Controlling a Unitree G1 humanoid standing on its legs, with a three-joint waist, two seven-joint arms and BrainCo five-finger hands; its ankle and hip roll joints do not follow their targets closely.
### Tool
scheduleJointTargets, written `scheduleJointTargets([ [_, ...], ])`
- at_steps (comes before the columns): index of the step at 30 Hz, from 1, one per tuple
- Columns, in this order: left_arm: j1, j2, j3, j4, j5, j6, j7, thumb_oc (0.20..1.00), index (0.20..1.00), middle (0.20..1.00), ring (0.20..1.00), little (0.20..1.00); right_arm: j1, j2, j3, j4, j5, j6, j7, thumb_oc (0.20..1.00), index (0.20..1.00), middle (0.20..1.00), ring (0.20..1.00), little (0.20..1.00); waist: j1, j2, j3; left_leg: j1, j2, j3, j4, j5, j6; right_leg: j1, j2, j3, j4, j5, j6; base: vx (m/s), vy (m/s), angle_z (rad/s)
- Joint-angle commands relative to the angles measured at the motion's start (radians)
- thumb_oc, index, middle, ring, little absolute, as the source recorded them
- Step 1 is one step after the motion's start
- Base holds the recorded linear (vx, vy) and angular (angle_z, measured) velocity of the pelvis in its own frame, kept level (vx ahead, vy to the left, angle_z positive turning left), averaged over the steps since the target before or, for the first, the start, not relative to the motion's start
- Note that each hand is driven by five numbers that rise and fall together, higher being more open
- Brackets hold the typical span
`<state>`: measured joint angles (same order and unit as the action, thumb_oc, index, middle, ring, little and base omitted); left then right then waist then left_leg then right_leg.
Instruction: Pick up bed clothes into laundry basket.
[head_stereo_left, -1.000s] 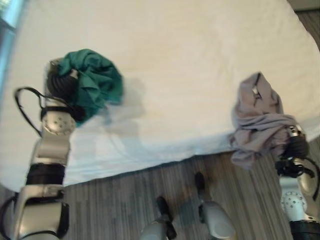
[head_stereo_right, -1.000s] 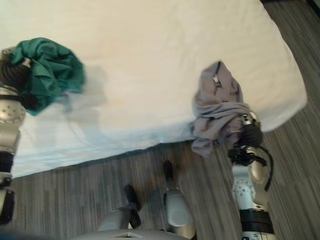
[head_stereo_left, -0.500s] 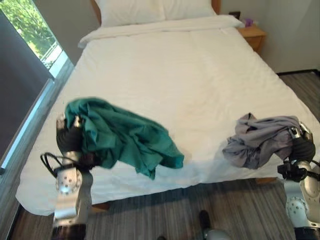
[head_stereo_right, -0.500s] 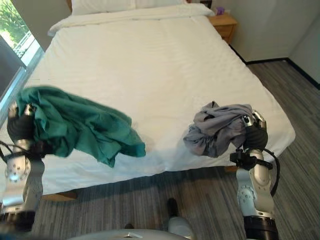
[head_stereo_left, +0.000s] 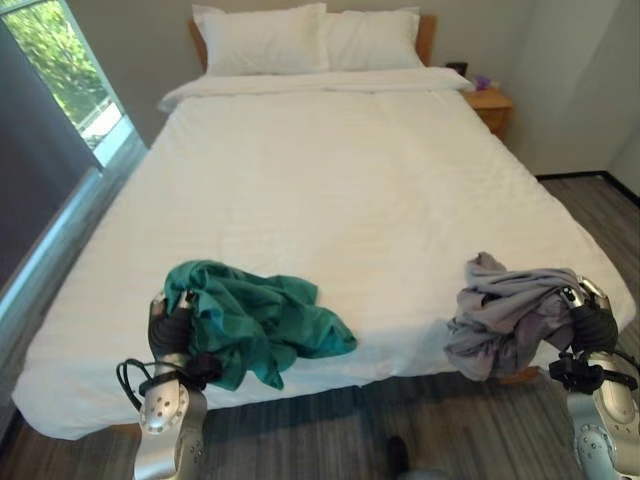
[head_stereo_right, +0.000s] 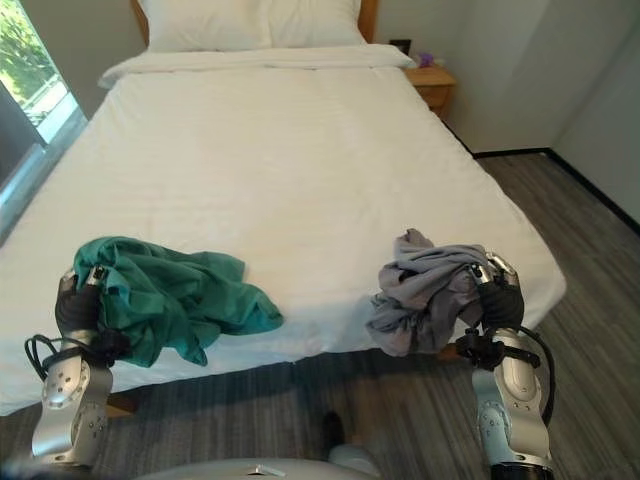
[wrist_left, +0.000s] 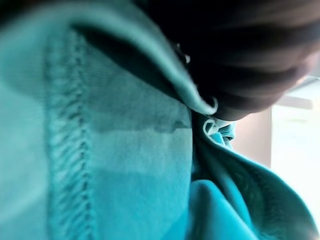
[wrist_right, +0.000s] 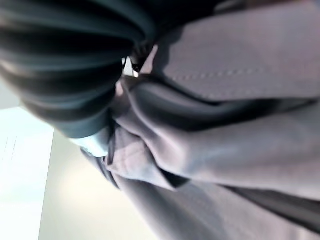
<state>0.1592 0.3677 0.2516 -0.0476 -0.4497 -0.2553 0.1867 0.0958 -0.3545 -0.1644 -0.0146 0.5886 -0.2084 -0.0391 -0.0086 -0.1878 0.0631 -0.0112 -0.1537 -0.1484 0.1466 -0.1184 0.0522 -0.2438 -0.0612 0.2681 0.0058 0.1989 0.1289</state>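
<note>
Over the bed (head_stereo_left: 330, 190), each hand (head_stereo_left: 170, 330) (head_stereo_left: 592, 322) clutches bunched clothes (head_stereo_left: 260, 318) (head_stereo_left: 505, 315).

Grey cloth (wrist_right: 235, 115) is seen bunched in thick folds, with a stitched seam across one fold. It is pressed against the dark ribbed cover of the right robot hand (wrist_right: 65, 65).
</note>
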Motion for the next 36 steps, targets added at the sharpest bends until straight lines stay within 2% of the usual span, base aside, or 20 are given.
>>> scheduleJointTargets([
  [1, -0.112, 0.036, 0.094, -0.006, 0.03, -0.089, 0.038, 0.2, 0.2, 0.2, 0.2, 0.2, -0.083, -0.091, -0.149, -0.047, 0.007, -0.111, -0.039, 0.2, 0.2, 0.2, 0.2, 0.2, -0.057, 0.098, 0.08, -0.033, 0.061, -0.164, -0.03, 0.045, -0.074, 0.123, 0.091, 0.132, 0.004, -0.025, 0.029, -0.18, 0.112, -4.18],
  [2, -0.102, 0.043, 0.106, -0.015, 0.018, -0.092, 0.025, 0.2, 0.2, 0.2, 0.2, 0.2, -0.073, -0.098, -0.187, -0.044, 0.004, -0.113, -0.045, 0.2, 0.2, 0.2, 0.2, 0.2, -0.08, 0.105, 0.075, -0.019, 0.085, -0.136, -0.071, 0.027, -0.06, 0.114, 0.101, 0.152, -0.014, -0.03, 0.039, -0.23, 0.218, -2.86],
  [3, -0.107, 0.083, 0.119, -0.007, 0.025, -0.093, 0.02, 0.2, 0.2, 0.2, 0.2, 0.2, -0.053, -0.095, -0.252, -0.023, -0.001, -0.127, -0.077, 0.2, 0.2, 0.2, 0.2, 0.2, -0.109, 0.109, 0.079, -0.019, 0.102, -0.073, -0.099, 0.037, -0.047, 0.069, 0.112, 0.194, -0.02, 0.002, 0.063, -0.24, 0.153, -2.32],
  [4, -0.111, 0.122, 0.126, -0.009, 0.046, -0.093, 0.027, 0.2, 0.2, 0.2, 0.2, 0.2, -0.047, -0.078, -0.27, -0.028, -0.007, -0.135, -0.091, 0.2, 0.2, 0.2, 0.2, 0.2, -0.105, 0.098, 0.092, -0.023, 0.109, -0.019, -0.117, 0.051, -0.041, 0.025, 0.117, 0.188, -0.006, 0.035, 0.077, -0.28, 0.141, -1.02],
  [5, -0.093, 0.139, 0.139, -0.012, 0.059, -0.093, 0.026, 0.2, 0.2, 0.2, 0.2, 0.2, -0.037, -0.068, -0.274, -0.038, -0.026, -0.14, -0.096, 0.2, 0.2, 0.2, 0.2, 0.2, -0.084, 0.111, 0.106, -0.023, 0.131, 0.021, -0.121, 0.053, -0.036, 0.005, 0.096, 0.081, 0.0, -0.005, 0.072, -0.35, 0.041, -2.05],
  [6, -0.077, 0.144, 0.156, -0.02, 0.05, -0.096, 0.017, 0.2, 0.2, 0.2, 0.2, 0.2, -0.026, -0.07, -0.275, -0.037, -0.057, -0.132, -0.1, 0.2, 0.2, 0.2, 0.2, 0.2, -0.049, 0.121, 0.118, -0.027, 0.158, 0.094, -0.125, 0.072, -0.043, 0.007, 0.03, -0.123, 0.048, -0.062, 0.04, -0.36, 0.088, -2.86],
  [7, -0.076, 0.132, 0.16, -0.021, 0.017, -0.096, 0.005, 0.2, 0.2, 0.2, 0.2, 0.2, -0.02, -0.079, -0.274, -0.022, -0.069, -0.128, -0.112, 0.2, 0.2, 0.2, 0.2, 0.2, -0.036, 0.132, 0.123, -0.023, 0.175, 0.151, -0.13, 0.084, -0.044, 0.04, -0.017, -0.257, 0.11, -0.104, 0.021, -0.35, 0.081, -3.06],
  [8, -0.086, 0.115, 0.155, -0.008, -0.02, -0.104, -0.002, 0.2, 0.2, 0.2, 0.2, 0.2, -0.014, -0.072, -0.282, -0.014, -0.064, -0.129, -0.113, 0.2, 0.2, 0.2, 0.2, 0.2, -0.053, 0.137, 0.12, -0.01, 0.183, 0.193, -0.139, 0.088, -0.046, 0.069, -0.025, -0.279, 0.139, -0.13, 0.012, -0.28, 0.078, -2.57],
  [10, -0.094, 0.1, 0.147, 0.01, -0.041, -0.105, -0.005, 0.2, 0.2, 0.2, 0.2, 0.2, -0.013, -0.061, -0.291, -0.013, -0.081, -0.137, -0.117, 0.2, 0.2, 0.2, 0.2, 0.2, -0.054, 0.144, 0.113, -0.001, 0.194, 0.249, -0.146, 0.101, -0.037, 0.102, -0.017, -0.277, 0.245, -0.162, 0.008, -0.18, 0.053, -1.72],
  [11, -0.096, 0.1, 0.147, 0.011, -0.041, -0.106, -0.005, 0.2, 0.2, 0.2, 0.2, 0.2, -0.013, -0.06, -0.292, -0.014, -0.082, -0.137, -0.118, 0.2, 0.2, 0.2, 0.2, 0.2, -0.05, 0.143, 0.114, -0.002, 0.194, 0.254, -0.147, 0.106, -0.038, 0.098, -0.016, -0.272, 0.249, -0.159, 0.007, -0.18, -0.008, -1.13],
  [12, -0.106, 0.089, 0.129, 0.003, -0.037, -0.093, -0.013, 0.2, 0.2, 0.2, 0.2, 0.2, -0.032, -0.058, -0.292, -0.013, -0.105, -0.136, -0.136, 0.2, 0.2, 0.2, 0.2, 0.2, -0.031, 0.149, 0.092, 0.001, 0.197, 0.315, -0.15, 0.102, -0.038, 0.165, -0.059, -0.351, 0.244, -0.199, 0.01, -0.19, -0.06, -1.1],
  [14, -0.103, 0.079, 0.124, -0.004, -0.033, -0.084, -0.015, 0.2, 0.2, 0.2, 0.2, 0.2, -0.057, -0.052, -0.266, -0.012, -0.118, -0.137, -0.153, 0.2, 0.2, 0.2, 0.2, 0.2, -0.001, 0.153, 0.071, -0.001, 0.217, 0.411, -0.154, 0.113, -0.053, 0.219, -0.133, -0.514, 0.199, -0.184, 0.019, -0.2, -0.131, -1.58],
  [18, -0.115, 0.074, 0.117, -0.004, -0.026, -0.083, -0.031, 0.2, 0.2, 0.2, 0.2, 0.2, -0.026, -0.054, -0.263, -0.027, -0.133, -0.12, -0.126, 0.2, 0.2, 0.2, 0.2, 0.2, -0.028, 0.139, 0.049, -0.004, 0.236, 0.448, -0.145, 0.123, -0.078, 0.233, -0.094, -0.444, 0.041, -0.181, 0.024, -0.06, -0.187, -0.98],
  [20, -0.14, 0.067, 0.092, 0.014, -0.028, -0.078, -0.035, 0.2, 0.2, 0.2, 0.2, 0.2, 0.003, -0.064, -0.258, -0.026, -0.115, -0.106, -0.11, 0.2, 0.2, 0.2, 0.2, 0.2, -0.051, 0.121, 0.053, -0.019, 0.287, 0.471, -0.096, 0.148, -0.111, 0.26, -0.051, -0.386, -0.005, -0.184, 0.004, -0.03, -0.253, -0.23],
  [21, -0.141, 0.066, 0.092, 0.014, -0.029, -0.078, -0.036, 0.2, 0.2, 0.2, 0.2, 0.2, 0.003, -0.064, -0.259, -0.026, -0.113, -0.106, -0.109, 0.2, 0.2, 0.2, 0.2, 0.2, -0.048, 0.122, 0.053, -0.022, 0.291, 0.472, -0.092, 0.148, -0.113, 0.259, -0.049, -0.384, -0.007, -0.181, 0.002, -0.07, -0.279, -0.26],
  [22, -0.157, 0.045, 0.06, 0.017, -0.055, -0.083, -0.042, 0.2, 0.2, 0.2, 0.2, 0.2, 0.002, -0.081, -0.252, -0.018, -0.1, -0.114, -0.106, 0.2, 0.2, 0.2, 0.2, 0.2, -0.042, 0.112, 0.078, -0.038, 0.28, 0.374, -0.055, 0.135, -0.122, 0.264, -0.035, -0.355, -0.001, -0.194, -0.014, -0.13, -0.203, -0.39],
  [23, -0.169, 0.023, 0.03, 0.025, -0.055, -0.074, -0.035, 0.2, 0.2, 0.2, 0.2, 0.2, -0.011, -0.084, -0.236, -0.011, -0.09, -0.119, -0.113, 0.2, 0.2, 0.2, 0.2, 0.2, -0.027, 0.109, 0.094, -0.059, 0.24, 0.267, -0.045, 0.136, -0.117, 0.253, -0.026, -0.327, 0.002, -0.179, -0.026, -0.11, -0.221, -0.45],
  [26, -0.159, -0.004, 0.008, 0.021, -0.055, -0.064, -0.05, 0.2, 0.2, 0.2, 0.2, 0.2, -0.004, -0.078, -0.237, 0.005, -0.068, -0.107, -0.094, 0.2, 0.2, 0.2, 0.2, 0.2, -0.043, 0.113, 0.086, -0.045, 0.228, 0.252, -0.065, 0.121, -0.112, 0.259, -0.021, -0.331, -0.007, -0.174, -0.025, -0.03, -0.06, -0.89],
  [31, -0.15, 0.001, -0.011, 0.016, -0.036, -0.05, -0.057, 0.2, 0.2, 0.2, 0.2, 0.2, -0.01, -0.064, -0.202, 0.012, -0.059, -0.104, -0.075, 0.2, 0.2, 0.2, 0.2, 0.2, -0.043, 0.129, 0.065, 0.002, 0.216, 0.255, -0.137, 0.129, -0.096, 0.26, -0.01, -0.323, -0.017, -0.17, -0.022, 0.01, 0.039, 0.0],
  [36, -0.144, 0.024, -0.044, -0.014, -0.014, -0.045, -0.066, 0.2, 0.2, 0.2, 0.2, 0.2, -0.058, -0.04, -0.051, 0.019, -0.04, -0.071, -0.013, 0.2, 0.2, 0.2, 0.2, 0.2, -0.008, 0.142, 0.055, 0.034, 0.185, 0.234, -0.184, 0.134, -0.073, 0.265, -0.023, -0.326, 0.0, -0.178, -0.014, 0.0, 0.084, 0.01],
])
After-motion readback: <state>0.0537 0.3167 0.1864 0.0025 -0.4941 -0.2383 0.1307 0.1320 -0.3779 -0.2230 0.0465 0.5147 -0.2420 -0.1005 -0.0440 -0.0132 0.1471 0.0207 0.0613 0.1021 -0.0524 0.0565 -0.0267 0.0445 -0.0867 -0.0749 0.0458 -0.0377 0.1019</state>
